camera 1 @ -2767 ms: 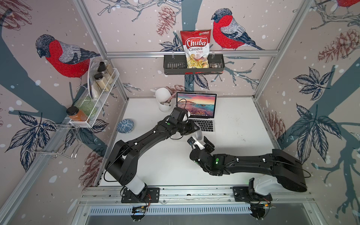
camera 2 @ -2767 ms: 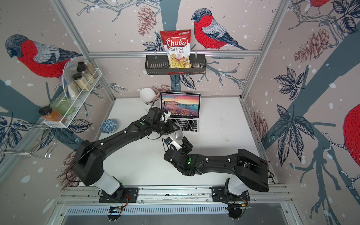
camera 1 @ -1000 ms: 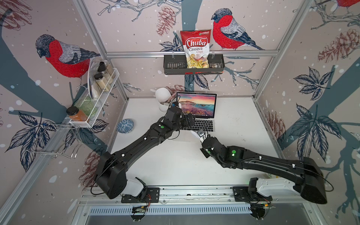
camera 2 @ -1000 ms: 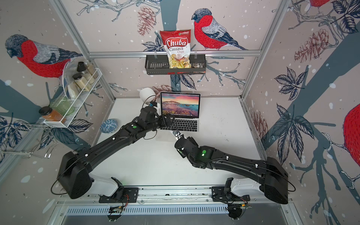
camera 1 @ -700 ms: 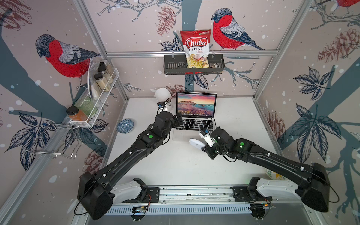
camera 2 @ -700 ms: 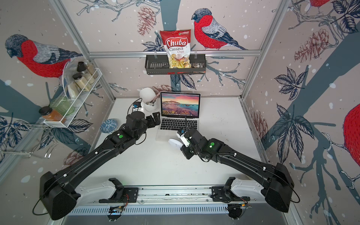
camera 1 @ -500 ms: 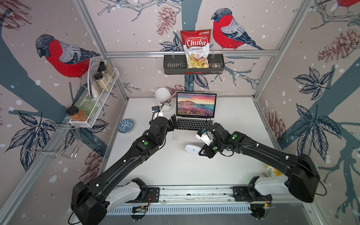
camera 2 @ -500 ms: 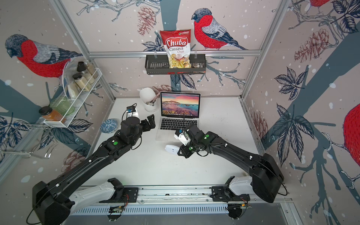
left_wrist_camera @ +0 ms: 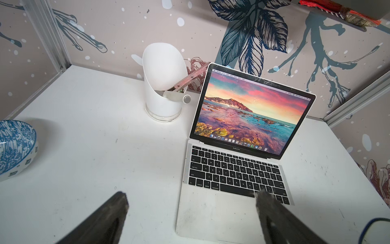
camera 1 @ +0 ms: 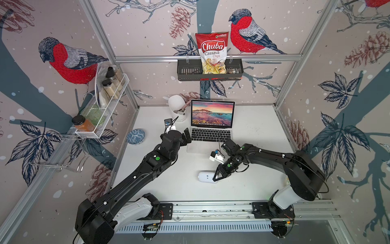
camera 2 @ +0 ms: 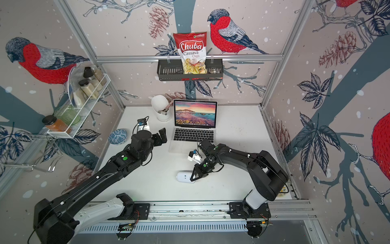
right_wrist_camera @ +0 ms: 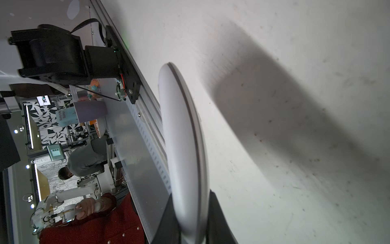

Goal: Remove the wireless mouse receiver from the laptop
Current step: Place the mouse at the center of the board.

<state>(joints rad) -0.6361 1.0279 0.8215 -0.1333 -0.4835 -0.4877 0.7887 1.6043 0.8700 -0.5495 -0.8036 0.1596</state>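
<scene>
Bullfinch-and-pinecone wallpaper is covering the walls around a white table (camera 1: 253,126). At the back middle of it the laptop (camera 1: 211,135) (camera 2: 194,135) is standing open, its screen showing a sunset seashore and its keyboard facing the arms. Whether anything small is sitting in its side ports cannot be told.

Well in front of the trackpad, the wireless mouse (camera 1: 205,177) (camera 2: 183,177) is lying white underside up; whether it is resting on the table or just clear of it cannot be told. The right gripper (camera 1: 215,179) (camera 2: 192,179) is pinching the mouse's end nearest the right arm. In the right wrist view, its dark fingers (right_wrist_camera: 219,217) are sitting close together on either side of the thin body.

The left gripper (camera 1: 182,138) (left_wrist_camera: 192,197) is hovering at the laptop's left front corner, jaws spread wide and holding nothing. One finger is hanging over bare table, the other over the keyboard's front edge.

A white utensil holder (camera 1: 177,107) is standing just beside the screen's left edge. A blue patterned bowl (camera 1: 136,136) is sitting near the left wall, and a chips bag (camera 1: 212,52) is standing in a black basket (camera 1: 185,69) on the back wall.
</scene>
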